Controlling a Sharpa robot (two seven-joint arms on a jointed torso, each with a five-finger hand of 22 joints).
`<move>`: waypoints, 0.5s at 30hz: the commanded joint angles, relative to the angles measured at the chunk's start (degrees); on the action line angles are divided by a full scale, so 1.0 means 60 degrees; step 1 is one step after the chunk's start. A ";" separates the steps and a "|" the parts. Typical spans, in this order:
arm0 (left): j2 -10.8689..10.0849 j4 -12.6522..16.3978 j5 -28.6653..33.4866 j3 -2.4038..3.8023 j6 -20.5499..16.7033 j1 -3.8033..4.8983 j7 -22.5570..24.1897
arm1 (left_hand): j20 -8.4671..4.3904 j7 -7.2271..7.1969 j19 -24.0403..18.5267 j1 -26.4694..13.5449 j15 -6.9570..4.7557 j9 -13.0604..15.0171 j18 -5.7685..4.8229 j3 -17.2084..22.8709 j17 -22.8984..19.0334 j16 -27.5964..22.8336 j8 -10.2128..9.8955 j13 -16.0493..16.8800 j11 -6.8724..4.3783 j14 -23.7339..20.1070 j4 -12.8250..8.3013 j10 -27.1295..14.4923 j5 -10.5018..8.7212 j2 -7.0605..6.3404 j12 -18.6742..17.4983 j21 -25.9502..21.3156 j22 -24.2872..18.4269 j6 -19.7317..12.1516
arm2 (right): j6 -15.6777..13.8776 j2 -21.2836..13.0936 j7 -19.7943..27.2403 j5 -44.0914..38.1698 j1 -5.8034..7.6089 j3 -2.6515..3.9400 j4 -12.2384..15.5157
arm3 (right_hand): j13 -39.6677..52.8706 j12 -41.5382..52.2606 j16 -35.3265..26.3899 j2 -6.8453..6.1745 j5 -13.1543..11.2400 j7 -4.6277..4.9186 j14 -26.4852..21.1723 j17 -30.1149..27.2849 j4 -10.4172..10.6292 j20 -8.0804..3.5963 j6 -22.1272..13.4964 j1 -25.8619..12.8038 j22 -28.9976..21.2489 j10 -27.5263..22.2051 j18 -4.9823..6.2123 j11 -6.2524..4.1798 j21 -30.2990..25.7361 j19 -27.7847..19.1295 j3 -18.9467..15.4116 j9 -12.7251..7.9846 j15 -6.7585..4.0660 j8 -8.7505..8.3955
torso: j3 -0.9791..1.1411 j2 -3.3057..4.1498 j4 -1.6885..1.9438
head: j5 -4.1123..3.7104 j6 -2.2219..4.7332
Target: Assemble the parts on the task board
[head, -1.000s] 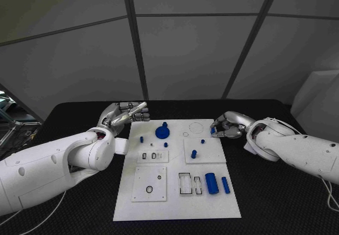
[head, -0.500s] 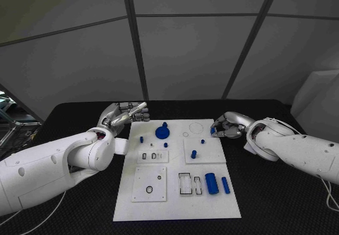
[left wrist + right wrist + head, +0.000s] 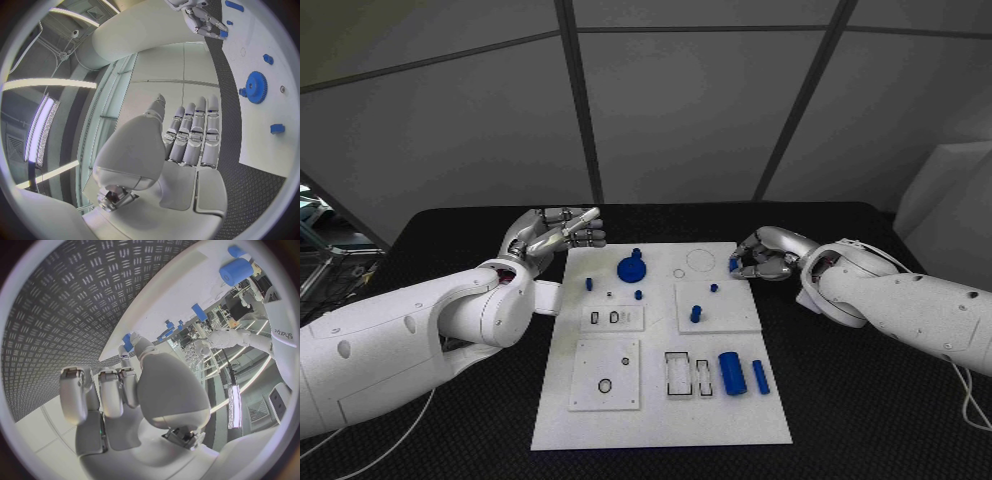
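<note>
1. A black desk [image 3: 459, 440] with a fine, grainy mat surface is seen from above; in the right wrist view a raised tread pattern shows on it.
2. A flat white rectangular board [image 3: 661, 420] lies at the middle of the desk, with smaller white square plates set on it and dark-outlined slots cut into them.
3. Small blue parts are spread over the board: a round toothed gear [image 3: 632, 268] near the far edge, a thick cylinder [image 3: 731, 374] and a thinner rod [image 3: 760, 377] side by side towards the near right, and several short pegs between them.
4. The left hand [image 3: 560, 233], silver and jointed, is held above the desk just beyond the board's far left corner. Its fingers are stretched out nearly straight, the thumb is stretched towards the board, and nothing is held.
5. In the left wrist view, the fingers [image 3: 191, 135] of the left hand are seen lying side by side, with the gear [image 3: 255, 87] on the board beyond them.
6. The right hand [image 3: 762, 255] is at the board's far right corner, its fingers curled around a small blue part [image 3: 734, 266] at their tips.
7. In the right wrist view, that blue part [image 3: 127, 342] is seen pinched at the fingertips, just above the board's edge.
</note>
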 commanded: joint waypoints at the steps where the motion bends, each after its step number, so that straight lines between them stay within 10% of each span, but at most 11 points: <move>1: -0.0007 0.0021 -0.0043 0.0010 0.0123 0.0013 -0.0004 | 0.0000 0.0069 -0.0070 0.0029 0.0014 -0.0005 -0.0139 -0.0021 0.0008 -0.0049 -0.0062 0.0003 0.0054 -0.0004 -0.0059 -0.0003 -0.0024 0.0064 -0.0051 0.0066 0.0009 -0.0017 | -0.0223 -0.0001 -0.0031 -0.0015 0.0016 0.0004 0.0021 | 0.1981 0.0075 0.0051 0.0115 0.0006 0.0005 0.0993 0.2516 0.0022 -0.0086 0.0120 -0.0042 0.2033 0.0559 -0.0106 -0.0048 0.0057 0.0700 0.0046 0.0018 -0.0045 0.0042 | -0.0003 0.0000 -0.0003 | -0.0007 -0.0004; 15: -0.0029 0.0010 -0.0043 0.0009 0.0142 0.0013 -0.0030 | 0.0000 0.0069 -0.0070 0.0029 0.0014 -0.0005 -0.0139 -0.0021 0.0008 -0.0049 -0.0062 0.0003 0.0054 -0.0004 -0.0059 -0.0003 -0.0024 0.0064 -0.0051 0.0066 0.0009 -0.0017 | -0.1254 -0.0342 -0.0395 0.0459 0.0017 0.0010 0.1039 | 0.2099 0.0173 0.0051 0.0223 0.0441 -0.0096 0.0993 0.2516 0.0094 -0.0143 0.0421 -0.0165 0.2161 0.0663 -0.0136 -0.0136 0.0120 0.0783 0.0139 0.0042 -0.0109 0.0089 | -0.0002 -0.0022 -0.0005 | 0.0011 -0.0028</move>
